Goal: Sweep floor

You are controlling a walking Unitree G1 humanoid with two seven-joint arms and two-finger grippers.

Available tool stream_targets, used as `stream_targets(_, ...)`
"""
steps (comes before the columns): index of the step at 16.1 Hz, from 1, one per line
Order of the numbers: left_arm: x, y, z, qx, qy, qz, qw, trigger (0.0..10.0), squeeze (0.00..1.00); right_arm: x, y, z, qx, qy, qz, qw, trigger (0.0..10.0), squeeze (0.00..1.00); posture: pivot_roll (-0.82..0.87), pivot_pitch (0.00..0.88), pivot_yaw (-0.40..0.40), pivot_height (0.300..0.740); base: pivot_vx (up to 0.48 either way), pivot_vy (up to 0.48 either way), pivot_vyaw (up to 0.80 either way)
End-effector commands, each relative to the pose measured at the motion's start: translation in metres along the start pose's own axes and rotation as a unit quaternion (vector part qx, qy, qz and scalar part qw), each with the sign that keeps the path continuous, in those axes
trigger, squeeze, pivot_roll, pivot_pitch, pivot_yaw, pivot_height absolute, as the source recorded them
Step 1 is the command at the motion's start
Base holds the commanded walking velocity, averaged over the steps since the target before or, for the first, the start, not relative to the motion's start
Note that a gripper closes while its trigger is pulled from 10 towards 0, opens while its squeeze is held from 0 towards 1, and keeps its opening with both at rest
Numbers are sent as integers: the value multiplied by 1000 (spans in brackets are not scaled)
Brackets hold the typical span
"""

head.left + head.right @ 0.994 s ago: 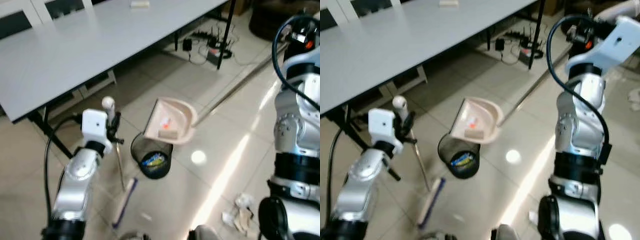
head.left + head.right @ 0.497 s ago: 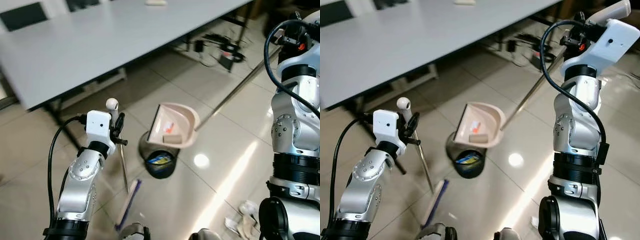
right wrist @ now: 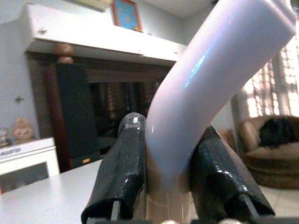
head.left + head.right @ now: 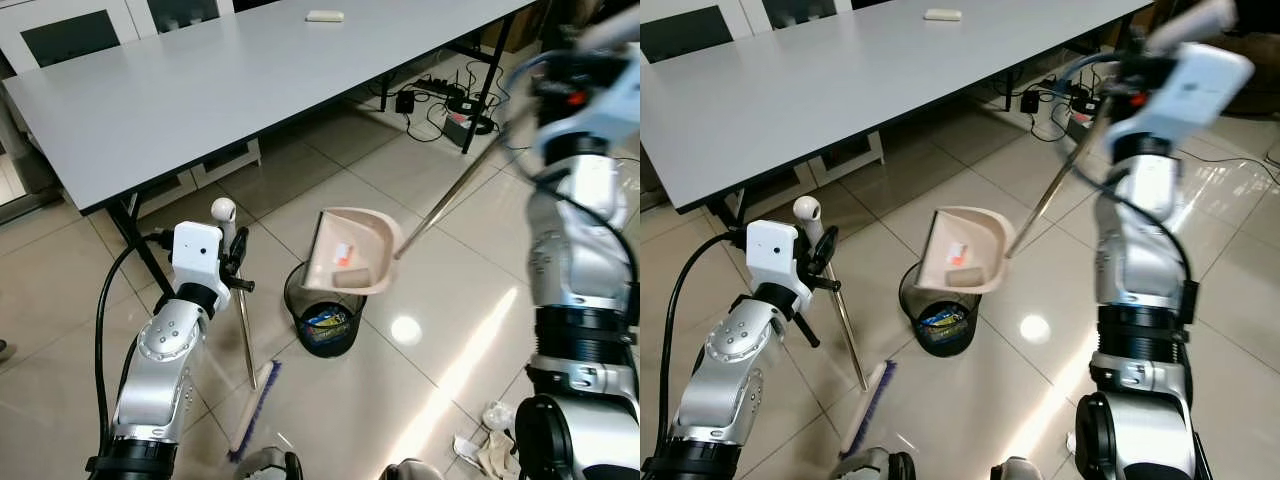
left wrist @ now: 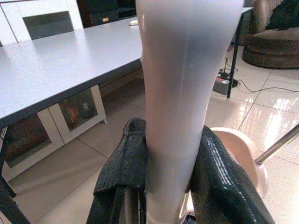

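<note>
My left gripper [image 4: 237,264] is shut on the broom's white handle [image 4: 221,210], and its fingers [image 5: 125,161] clamp the handle on both sides. The broom's metal stick runs down to purple bristles [image 4: 256,408] on the floor. A beige dustpan [image 4: 351,251] hangs tilted over a black mesh bin [image 4: 325,322], with a small block and an orange scrap inside it. Its long metal handle [image 4: 456,189] rises to my right gripper [image 4: 1127,82], which is shut on the curved white grip [image 3: 196,88].
A long grey table [image 4: 250,80] stands behind the bin, with cabinets under its far side. Cables and a power strip [image 4: 455,103] lie by the table's leg. Crumpled paper [image 4: 488,443] lies on the tiles at lower right.
The camera has shifted, showing more of the table. My right arm is blurred and has swung slightly left. The dustpan stays over the bin and the left arm holds still.
</note>
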State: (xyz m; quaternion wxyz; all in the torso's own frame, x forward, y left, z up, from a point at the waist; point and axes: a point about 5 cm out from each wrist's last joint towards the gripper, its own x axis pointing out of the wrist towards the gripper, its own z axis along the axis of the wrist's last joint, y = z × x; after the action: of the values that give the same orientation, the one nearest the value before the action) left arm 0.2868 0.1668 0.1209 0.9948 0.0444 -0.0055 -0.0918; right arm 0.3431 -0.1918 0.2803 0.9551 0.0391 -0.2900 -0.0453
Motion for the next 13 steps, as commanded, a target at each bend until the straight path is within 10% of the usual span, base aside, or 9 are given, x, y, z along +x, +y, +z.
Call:
stream_targets(1, 0, 1, 4, 4, -7, 1, 1000, 10000, 0, 8, 14, 16, -4, -55, 32, 998, 10000, 0, -20, 87, 55, 740, 0, 0, 0)
stream_targets(7, -1, 1, 2, 3, -6, 8, 1000, 10000, 0, 1, 46, 4, -21, -84, 121, 989, 10000, 0, -21, 75, 41, 740, 0, 0, 0)
stream_targets(13, 0, -2, -2, 0, -1, 2, 1000, 10000, 0, -29, 114, 7, -74, -137, 308, 939, 10000, 0, -48, 74, 51, 740, 0, 0, 0)
